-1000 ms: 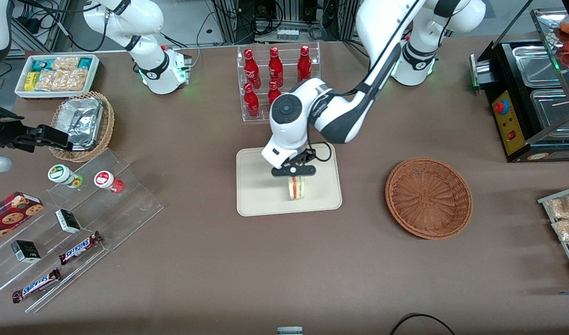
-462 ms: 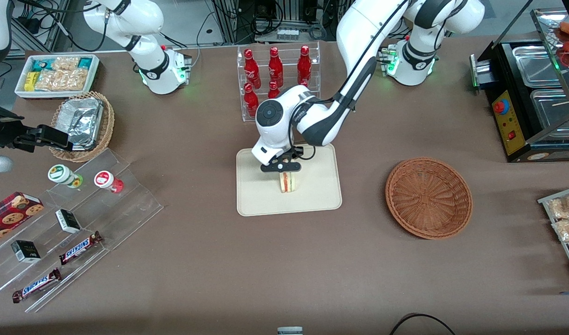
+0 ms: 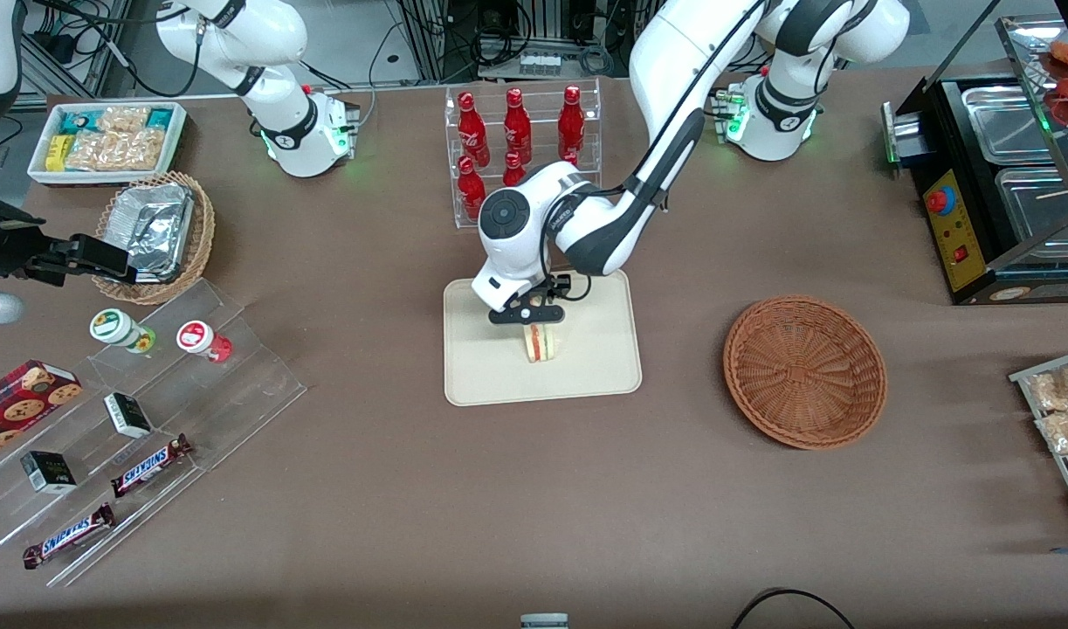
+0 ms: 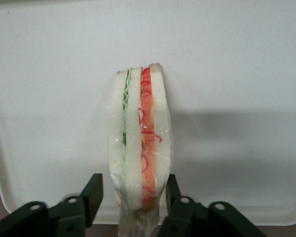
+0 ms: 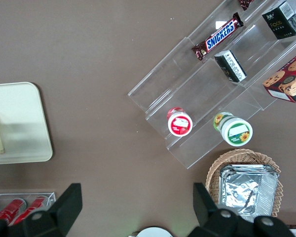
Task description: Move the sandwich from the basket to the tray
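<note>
The sandwich [image 3: 542, 344], a clear-wrapped wedge of pale bread with red and green layers, stands on edge on the cream tray [image 3: 490, 376] near its middle. My left gripper [image 3: 534, 319] hangs directly over it, fingers straddling its upper end. In the left wrist view the sandwich [image 4: 140, 143] rests on the tray [image 4: 237, 74] and the gripper [image 4: 133, 185] is open: one finger [image 4: 94, 195] stands clear of the wrap, the other [image 4: 171, 192] sits right at it. The reddish-brown basket [image 3: 804, 371] lies empty toward the working arm's end.
A clear rack of red bottles [image 3: 516, 131] stands just farther from the front camera than the tray. Acrylic steps with snacks [image 3: 141, 411], a tan basket with foil [image 3: 154, 231] and a white tub [image 3: 106, 140] lie toward the parked arm's end. A black food warmer [image 3: 996, 175] stands past the basket.
Over the last second the gripper carried the sandwich a little toward the parked arm's end and farther from the camera, over the tray. In the last half second it barely moved.
</note>
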